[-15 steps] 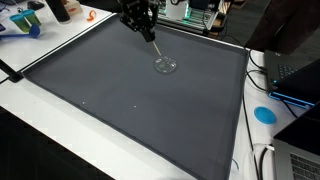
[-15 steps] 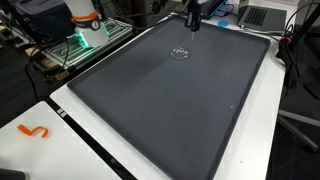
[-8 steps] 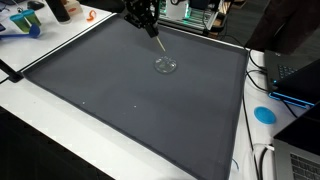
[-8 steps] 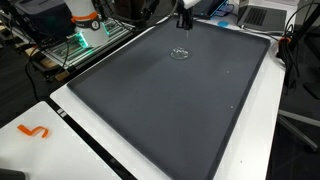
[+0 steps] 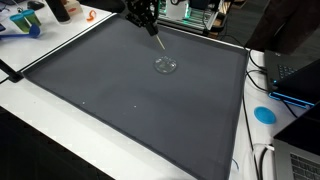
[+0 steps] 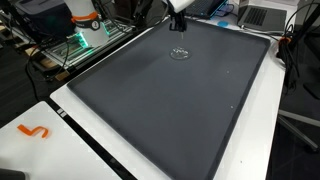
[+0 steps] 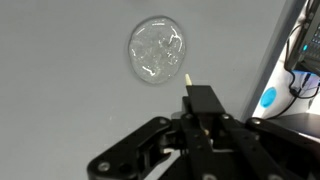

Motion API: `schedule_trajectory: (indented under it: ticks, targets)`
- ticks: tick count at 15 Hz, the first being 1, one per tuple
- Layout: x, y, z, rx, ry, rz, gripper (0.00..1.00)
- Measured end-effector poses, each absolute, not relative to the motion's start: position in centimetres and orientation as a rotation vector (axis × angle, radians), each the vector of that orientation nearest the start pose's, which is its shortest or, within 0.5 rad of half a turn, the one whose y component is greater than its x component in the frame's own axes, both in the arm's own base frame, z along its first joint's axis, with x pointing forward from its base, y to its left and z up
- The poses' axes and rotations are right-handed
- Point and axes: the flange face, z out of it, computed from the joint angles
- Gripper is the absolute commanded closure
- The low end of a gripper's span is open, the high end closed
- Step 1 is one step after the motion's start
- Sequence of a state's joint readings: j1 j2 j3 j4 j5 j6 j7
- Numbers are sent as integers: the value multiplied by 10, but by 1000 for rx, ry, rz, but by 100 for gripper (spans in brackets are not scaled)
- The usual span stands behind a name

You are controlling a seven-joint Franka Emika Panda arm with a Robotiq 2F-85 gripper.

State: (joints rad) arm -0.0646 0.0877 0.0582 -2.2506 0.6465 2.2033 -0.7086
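A round clear dish (image 5: 165, 65) (image 6: 180, 53) lies on the far part of a large dark mat (image 5: 120, 100) (image 6: 170, 110). In the wrist view the clear dish (image 7: 156, 50) sits just ahead of my gripper (image 7: 203, 100). The gripper (image 5: 143, 16) (image 6: 178, 8) hangs above the mat's far edge, apart from the dish. Its black fingers are shut on a thin pale stick (image 5: 157, 40), whose tip (image 7: 187, 76) pokes out past the fingertips toward the dish. The stick's tip is in the air, touching nothing.
A white table rim (image 5: 60, 120) surrounds the mat. A blue disc (image 5: 264, 114) (image 7: 267, 99) and a laptop (image 5: 295, 75) sit beside the mat. An orange hook shape (image 6: 35, 131) lies on the white corner. Electronics and cables (image 6: 85, 35) crowd the far side.
The gripper with the stick has moved a little closer to the dish. The dish has not moved.
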Motion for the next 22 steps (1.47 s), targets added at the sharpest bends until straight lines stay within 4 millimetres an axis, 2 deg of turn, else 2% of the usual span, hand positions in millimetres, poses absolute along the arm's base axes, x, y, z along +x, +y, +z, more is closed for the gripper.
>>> schedule_trajectory:
  ticks: [6, 13, 17, 22]
  targets:
    - [516, 18, 314, -2619, -348, -152, 97]
    - [513, 32, 314, -2637, -373, -174, 97]
    - [513, 45, 321, -2662, -370, -168, 97]
    - [511, 62, 339, -2741, -381, -146, 97]
